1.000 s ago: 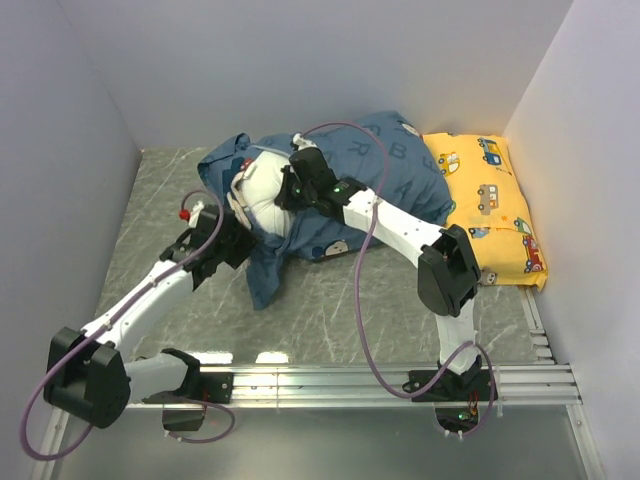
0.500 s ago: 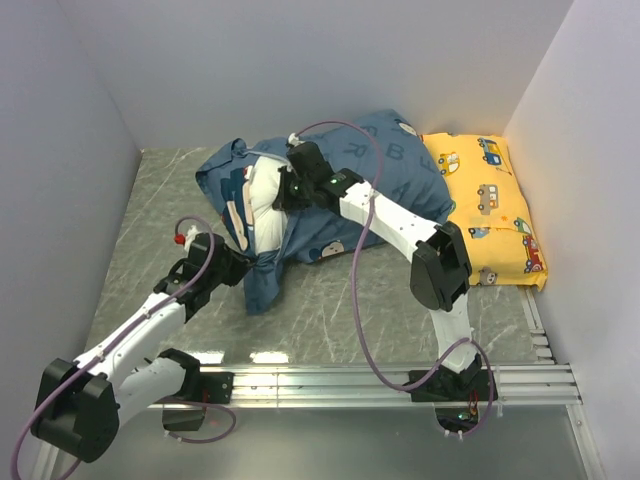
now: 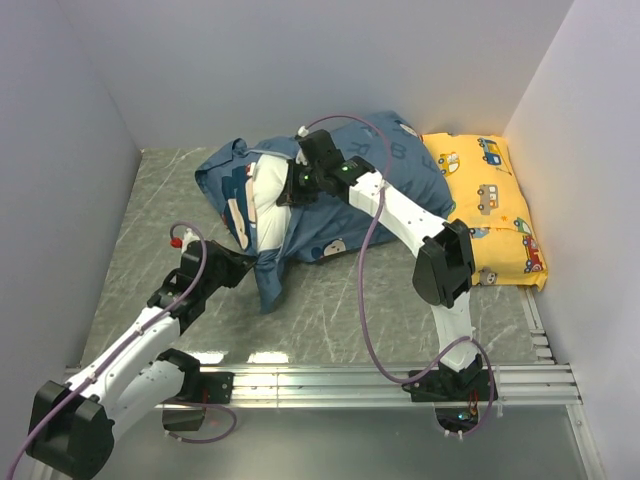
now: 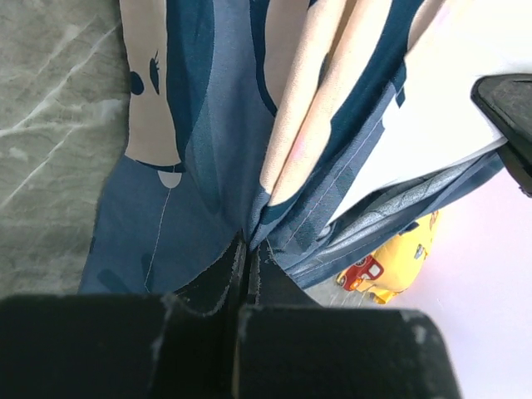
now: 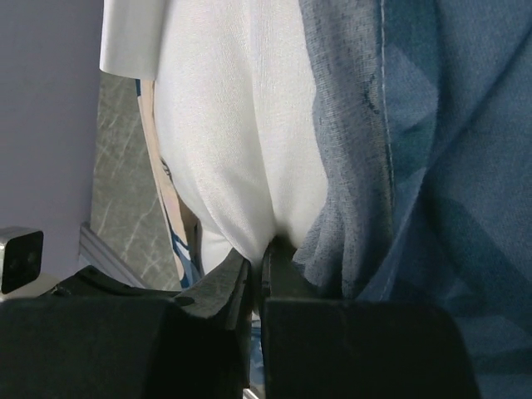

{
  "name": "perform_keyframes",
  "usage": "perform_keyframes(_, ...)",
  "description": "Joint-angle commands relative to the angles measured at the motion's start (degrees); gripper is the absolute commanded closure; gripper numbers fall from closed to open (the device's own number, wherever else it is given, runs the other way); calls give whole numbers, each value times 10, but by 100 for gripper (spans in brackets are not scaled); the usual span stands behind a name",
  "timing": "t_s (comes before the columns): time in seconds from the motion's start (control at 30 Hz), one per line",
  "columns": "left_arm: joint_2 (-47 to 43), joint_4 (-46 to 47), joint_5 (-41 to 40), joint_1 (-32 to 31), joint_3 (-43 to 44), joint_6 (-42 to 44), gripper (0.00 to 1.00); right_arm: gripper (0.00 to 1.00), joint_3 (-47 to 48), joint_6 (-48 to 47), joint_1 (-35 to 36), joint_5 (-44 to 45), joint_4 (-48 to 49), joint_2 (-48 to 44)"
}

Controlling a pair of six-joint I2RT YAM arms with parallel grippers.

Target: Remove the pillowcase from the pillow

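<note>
The left gripper [image 4: 249,249] is pressed together on a fold of the pillowcase [image 4: 208,125] near its open hem, and the cloth runs up from the jaws in tight pleats. The right gripper [image 5: 259,249] is clamped too, pinching a pucker of the white pillow [image 5: 241,125] right beside the case's plain blue inside. From above, the pillow [image 3: 268,205] shows only at the left mouth of the case. The rest lies inside the pillowcase [image 3: 415,175], at the back of the table [image 3: 330,310] and touching a yellow pillow [image 3: 490,210].

The likeliest trouble is the right pinch: it sits so close to the blue edge (whether a thread of it is caught, I cannot tell) that both arms might end up hauling on the same cloth. The left hold is only a thin fold, so a hard pull could slip it free. The plump pillow may also jam at the mouth, so that the whole bundle drags.
</note>
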Motion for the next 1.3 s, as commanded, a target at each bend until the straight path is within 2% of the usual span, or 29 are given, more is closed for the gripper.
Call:
perform_keyframes(0.0, 0, -171, 14, -1, -29, 28, 99, 100, 63, 9, -78, 85, 129, -32)
perform_keyframes(0.6, -53, -223, 30, -1, 4, 49, 99, 100, 24, 17, -95, 69, 157, -12)
perform_keyframes(0.77, -42, -232, 28, -1, 22, 61, 99, 100, -7, 21, -94, 64, 177, -15)
perform_keyframes(0.9, -31, -228, 28, -1, 29, 70, 94, 100, -45, 22, -93, 61, 195, -21)
perform_keyframes(0.93, -30, -226, 29, -1, 30, 73, 89, 100, -63, 23, -93, 58, 207, -23)
perform_keyframes(1.0, -25, -220, 32, -1, 35, 77, 88, 100, -81, 26, -93, 55, 218, -25)
perform_keyframes(1.07, -17, -218, 32, -1, 39, 80, 90, 100, -103, 29, -90, 53, 232, -24)
perform_keyframes(1.2, 0, -209, 32, -1, 35, 83, 100, 100, -125, 28, -86, 52, 245, -22)
perform_keyframes(1.27, 4, -195, 33, -1, 24, 84, 99, 100, -133, 23, -80, 64, 245, -25)
